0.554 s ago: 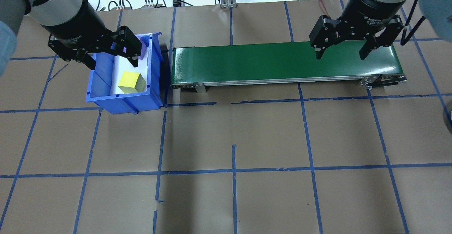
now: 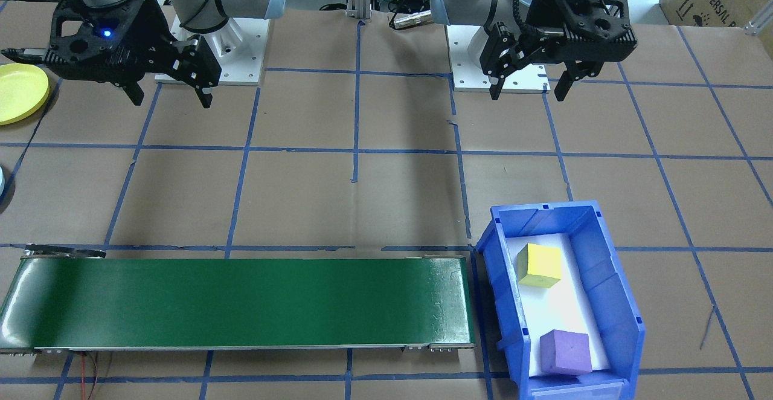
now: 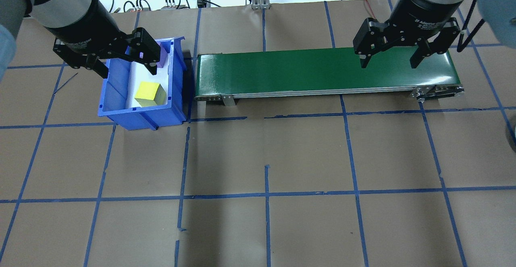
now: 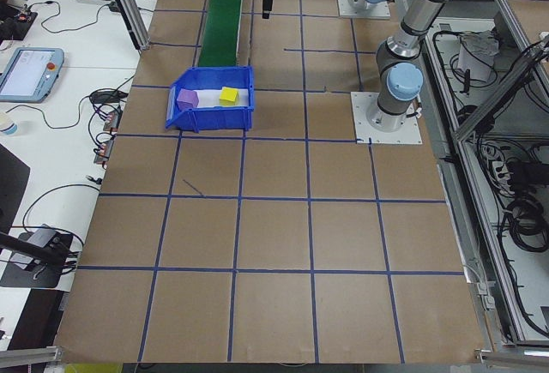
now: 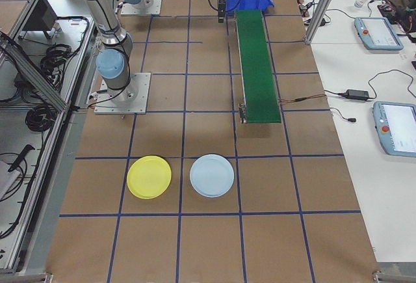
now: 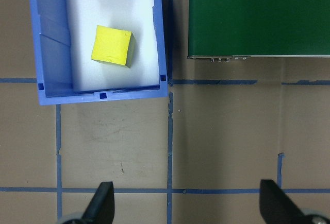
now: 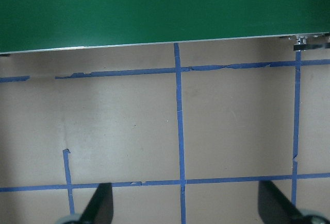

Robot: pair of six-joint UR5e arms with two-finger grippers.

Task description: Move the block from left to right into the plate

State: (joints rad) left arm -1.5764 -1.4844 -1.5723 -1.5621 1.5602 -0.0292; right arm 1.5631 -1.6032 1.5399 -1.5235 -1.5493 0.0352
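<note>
Presently, 2 blocks are seen inside the blue bin at the left end of the table: a yellow block near the robot-side wall and a purple block toward the far wall, well apart from each other. The left gripper is held above the bare table on the robot's side of the bin with its fingers spread and nothing between them; no block is touched. Just beside the bin, a green conveyor belt is laid across the table. Over the bare table on the robot's side of the belt, the right gripper is held with fingers likewise spread and empty. Beyond the belt's right end, a yellow plate and a pale blue plate are set side by side on the table.
</note>
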